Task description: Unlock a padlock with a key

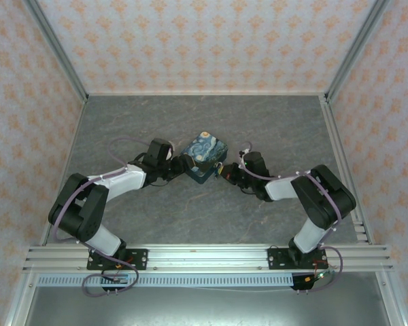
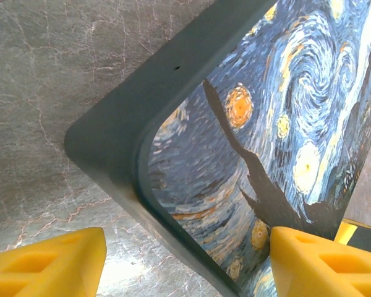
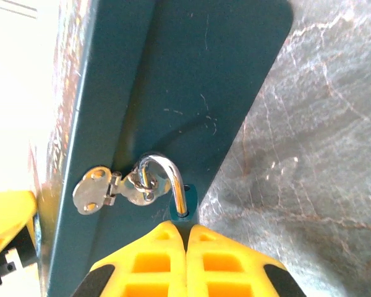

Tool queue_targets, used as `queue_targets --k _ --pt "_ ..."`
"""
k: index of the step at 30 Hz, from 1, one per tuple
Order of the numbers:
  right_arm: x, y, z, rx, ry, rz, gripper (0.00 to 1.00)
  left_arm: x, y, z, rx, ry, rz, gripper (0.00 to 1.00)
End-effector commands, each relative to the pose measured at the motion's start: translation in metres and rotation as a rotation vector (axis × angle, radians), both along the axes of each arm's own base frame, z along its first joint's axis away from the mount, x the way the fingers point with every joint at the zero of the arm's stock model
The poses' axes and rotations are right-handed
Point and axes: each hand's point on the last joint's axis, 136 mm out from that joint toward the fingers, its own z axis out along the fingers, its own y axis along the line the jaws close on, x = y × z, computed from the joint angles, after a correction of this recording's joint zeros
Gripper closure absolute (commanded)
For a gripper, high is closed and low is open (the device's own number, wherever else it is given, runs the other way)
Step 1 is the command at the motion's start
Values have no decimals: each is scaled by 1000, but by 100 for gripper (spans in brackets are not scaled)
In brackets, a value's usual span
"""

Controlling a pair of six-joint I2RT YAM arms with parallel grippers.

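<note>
A tiny teal padlock (image 3: 188, 202) hangs by its thin metal shackle (image 3: 168, 174) from a silver hasp (image 3: 111, 187) on the dark teal side of the Starry Night tin (image 3: 173, 80). My right gripper (image 3: 187, 226) is shut, its yellow fingertips pinching the padlock's body from below. One shackle leg sits in the body and the other end hooks through the hasp loop. No key can be seen. My left gripper (image 2: 188, 263) is open, its fingers (image 2: 49, 263) wide apart astride a corner of the tin (image 2: 266, 124). From above, both grippers (image 1: 182, 166) (image 1: 222, 170) flank the tin (image 1: 205, 155).
The tin stands mid-table on a grey marbled surface (image 1: 156, 122). Patterned walls close in the back and sides, with metal rails (image 1: 204, 258) along the near edge. Open floor lies behind the tin and in front of it.
</note>
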Motion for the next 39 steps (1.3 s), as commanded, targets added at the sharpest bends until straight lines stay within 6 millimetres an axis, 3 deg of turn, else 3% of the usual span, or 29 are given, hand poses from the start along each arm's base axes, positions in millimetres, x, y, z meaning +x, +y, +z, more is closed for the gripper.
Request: queue_targets --k 1,8,12,18,26,31,39 --pt "21 -3 8 4 -13 -91 96 -28 21 -44 115 136 29 31" --pt "34 -6 6 -46 -2 -126 96 -33 24 -48 125 144 33 31" --pt "29 -21 5 -123 -14 -146 96 -32 28 -45 131 137 41 30" --pt "14 -47 18 -221 -64 -129 96 -21 38 -39 140 130 59 30" --pt "-27 -41 39 -268 -35 111 95 -1 53 -30 146 113 80 29" --pt "-49 -42 38 -267 29 167 95 13 50 -8 106 40 73 25" --pt "-77 -33 25 -235 185 234 95 26 57 50 99 -147 95 15"
